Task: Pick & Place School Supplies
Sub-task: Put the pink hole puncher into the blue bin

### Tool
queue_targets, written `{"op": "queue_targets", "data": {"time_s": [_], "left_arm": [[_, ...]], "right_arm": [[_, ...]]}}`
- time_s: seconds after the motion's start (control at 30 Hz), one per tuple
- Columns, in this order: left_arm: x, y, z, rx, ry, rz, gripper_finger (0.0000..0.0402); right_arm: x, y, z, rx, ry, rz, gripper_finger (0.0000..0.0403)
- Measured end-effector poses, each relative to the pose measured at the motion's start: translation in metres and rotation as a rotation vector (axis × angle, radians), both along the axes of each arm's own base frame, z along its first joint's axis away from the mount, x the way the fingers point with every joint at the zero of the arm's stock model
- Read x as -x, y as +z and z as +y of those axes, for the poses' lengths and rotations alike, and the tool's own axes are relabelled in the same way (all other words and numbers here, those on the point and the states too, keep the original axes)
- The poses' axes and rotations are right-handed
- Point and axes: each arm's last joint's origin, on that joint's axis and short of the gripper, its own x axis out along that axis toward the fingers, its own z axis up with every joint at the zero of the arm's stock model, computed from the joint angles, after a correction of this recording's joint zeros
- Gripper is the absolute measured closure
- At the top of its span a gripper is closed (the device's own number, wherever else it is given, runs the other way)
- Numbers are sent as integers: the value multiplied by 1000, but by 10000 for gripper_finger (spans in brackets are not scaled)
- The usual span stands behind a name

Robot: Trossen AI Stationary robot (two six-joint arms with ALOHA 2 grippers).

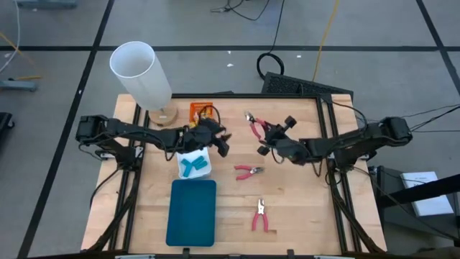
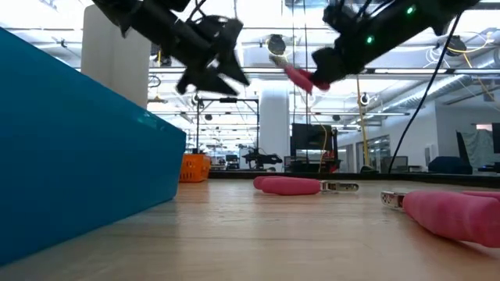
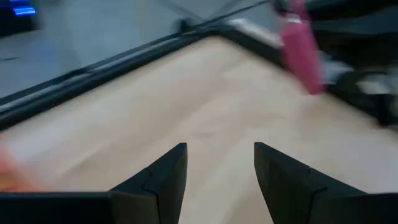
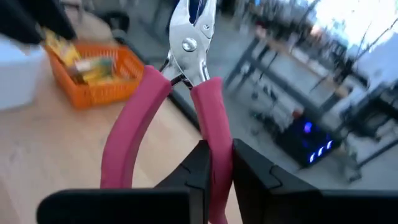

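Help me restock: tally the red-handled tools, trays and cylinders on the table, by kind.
Red-handled pliers: 3, one held by the right gripper at, two lying at and
Trays: 3, orange, white, teal
White cylinder: 1
Total: 7

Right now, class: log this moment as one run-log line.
right gripper: shut on red-handled pliers, lifted | left gripper: open, empty, above bare table | two pliers on table

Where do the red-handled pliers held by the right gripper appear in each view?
High: held pliers above the table's far centre, right gripper.
Low: top centre, lifted.
Left wrist: upper right, blurred.
Right wrist: centre, one handle clamped.
Shared landmark: orange tray.
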Motion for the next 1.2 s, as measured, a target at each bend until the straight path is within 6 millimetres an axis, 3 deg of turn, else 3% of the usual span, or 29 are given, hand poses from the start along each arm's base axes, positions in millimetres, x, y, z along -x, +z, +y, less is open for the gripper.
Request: {"op": "queue_targets", "data": {"time_s": [0.17, 0.4, 0.77, 1.2], "left_arm": [[-19, -5, -22, 8, -206, -118, 211], [-37, -18, -45, -17, -280, -235, 211], [-54, -27, -46, -16, -271, -435, 211], [-64, -26, -38, -1, -243, -456, 210]], "right_arm": [[5, -4, 20, 78, 88, -87, 368], [18, -19, 31, 106, 146, -140, 368], [18, -29, 37, 88, 170, -156, 368], [15, -29, 37, 101, 157, -175, 368]]}}
